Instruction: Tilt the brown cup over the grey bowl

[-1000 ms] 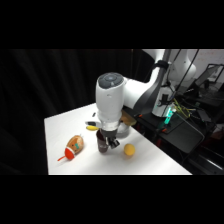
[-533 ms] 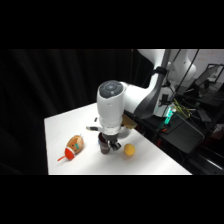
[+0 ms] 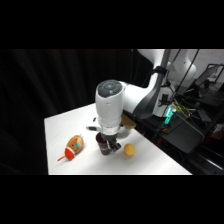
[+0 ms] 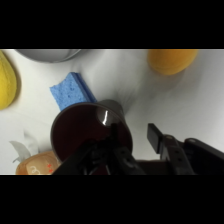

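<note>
The brown cup (image 4: 82, 132) stands upright on the table, and the wrist view looks down into its wide rim. My gripper (image 4: 135, 136) is open and astride the cup's near wall. One dark finger reaches inside the rim, and the other finger (image 4: 155, 137) stands outside, a small gap from the wall. In the side view the gripper (image 3: 109, 143) is low over the cup (image 3: 103, 148) at mid table. The grey bowl (image 4: 47, 54) shows as a shiny curve at the wrist view's top edge, beyond a blue block (image 4: 74, 92). The arm hides part of the bowl in the side view.
An orange-brown toy with a red tip (image 3: 73, 146) lies left of the cup and also shows in the wrist view as the toy (image 4: 34, 163). A yellow ball (image 3: 129, 150) sits to the cup's right. A yellow object (image 4: 6, 80) lies beside the bowl. Dark equipment (image 3: 185, 130) crowds the table's right side.
The arm has come down slightly over the cup. The cup, toy and ball stay where they were.
</note>
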You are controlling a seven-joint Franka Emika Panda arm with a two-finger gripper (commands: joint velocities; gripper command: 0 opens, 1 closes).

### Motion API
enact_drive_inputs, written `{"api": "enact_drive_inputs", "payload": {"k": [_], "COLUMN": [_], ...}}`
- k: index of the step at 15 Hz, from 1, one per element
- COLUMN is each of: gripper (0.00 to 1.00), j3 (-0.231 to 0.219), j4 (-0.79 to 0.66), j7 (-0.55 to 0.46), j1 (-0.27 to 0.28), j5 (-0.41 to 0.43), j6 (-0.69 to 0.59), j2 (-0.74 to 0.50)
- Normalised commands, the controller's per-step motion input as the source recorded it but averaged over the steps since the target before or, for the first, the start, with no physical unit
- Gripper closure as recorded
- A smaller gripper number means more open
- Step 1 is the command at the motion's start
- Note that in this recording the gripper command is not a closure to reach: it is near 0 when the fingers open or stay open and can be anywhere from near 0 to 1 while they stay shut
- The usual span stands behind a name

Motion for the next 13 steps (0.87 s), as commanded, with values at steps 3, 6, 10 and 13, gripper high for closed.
{"api": "enact_drive_inputs", "payload": {"k": [3,6,10,13], "gripper": [0.0,0.0,0.0,0.0], "j3": [-0.001,0.08,0.089,0.089], "j4": [-0.01,-0.1,0.0,0.22], "j7": [-0.19,-0.31,-0.22,-0.04], "j1": [-0.014,-0.072,-0.075,-0.096], "j5": [0.183,0.266,0.204,0.094], "j6": [-0.21,-0.37,-0.43,-0.52], "j2": [-0.3,-0.65,-0.65,-0.32]}}
